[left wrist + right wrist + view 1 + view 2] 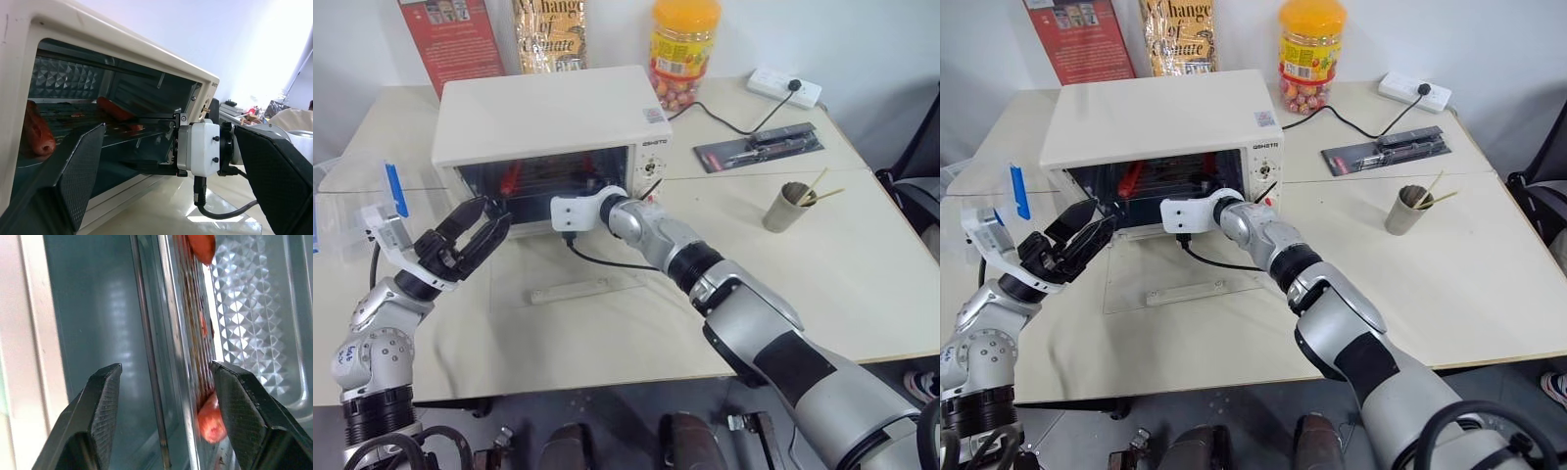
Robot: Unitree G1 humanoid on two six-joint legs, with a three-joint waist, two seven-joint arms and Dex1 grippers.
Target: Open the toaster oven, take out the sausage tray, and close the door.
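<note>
The cream-white toaster oven (pixel 548 113) stands on the table with its door (pixel 558 274) folded down flat, white bar handle (pixel 570 291) toward me. Inside, the sausage tray (pixel 183 347) rests on the rack with two red sausages (pixel 36 129) (pixel 115 108) on it. My right gripper (pixel 166 369) reaches into the cavity; its fingers stand open on either side of the tray's front rim and a rack wire, not pressing on them. My left gripper (pixel 487 217) hovers open in front of the oven's left side, above the door's left end, holding nothing.
A clear plastic box with a blue clip (pixel 352 211) sits at the table's left edge. A paper cup with sticks (pixel 788 208), a black packet (pixel 759 147), a power strip (pixel 785 86) and a candy jar (pixel 683 49) lie right of and behind the oven.
</note>
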